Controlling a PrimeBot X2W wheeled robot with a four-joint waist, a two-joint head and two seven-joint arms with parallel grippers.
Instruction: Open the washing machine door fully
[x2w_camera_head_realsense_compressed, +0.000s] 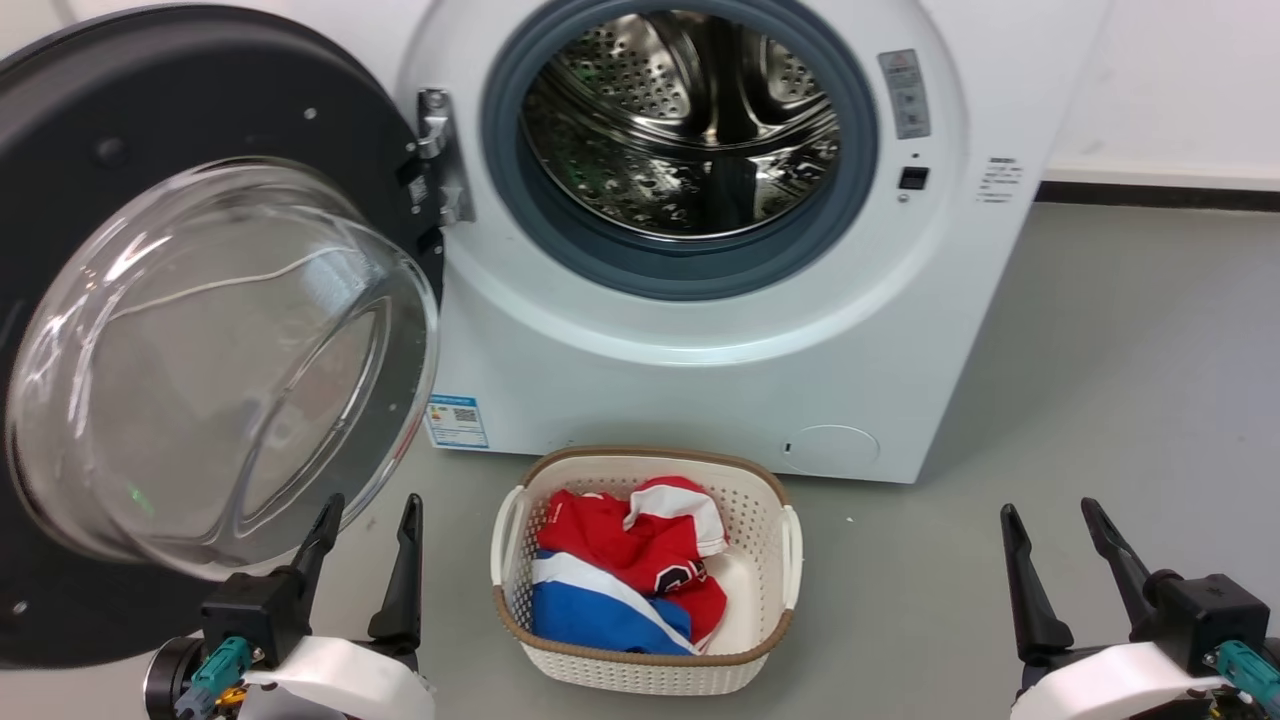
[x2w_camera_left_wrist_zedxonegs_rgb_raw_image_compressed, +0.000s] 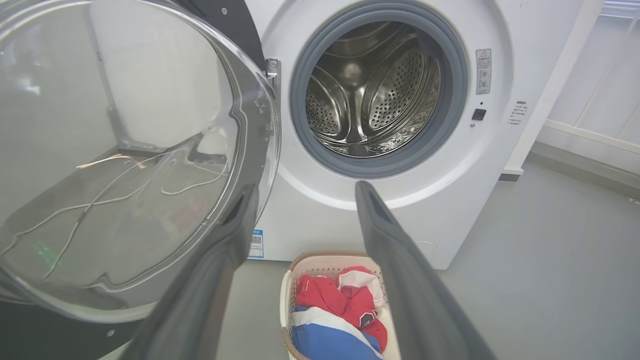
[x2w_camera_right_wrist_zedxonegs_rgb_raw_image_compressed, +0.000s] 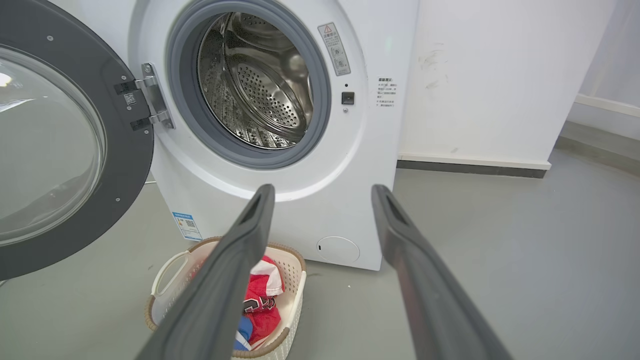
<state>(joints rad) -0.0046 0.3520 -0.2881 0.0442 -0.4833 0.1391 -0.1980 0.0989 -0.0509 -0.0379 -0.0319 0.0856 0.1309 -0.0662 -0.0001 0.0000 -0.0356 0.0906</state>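
Washing machine casing is showing smooth white, semi-gloss; metal vs plastic can't tell. Drum inside machine is gleaming as polished perforated steel, v. reflective. Gasket round drum mouth is reading as matt grey rubber. Hinge on machine front is shining as bright metal. Washing machine door off that hinge: inner ring is looking matt black plastic; bowl at centre is showing clear glossy glass. Basket in front of machine is looking cream perforated plastic, brown woven-look rim. Clothes in it are looking soft creased cloth. Floor under machine is looking smooth matt grey.
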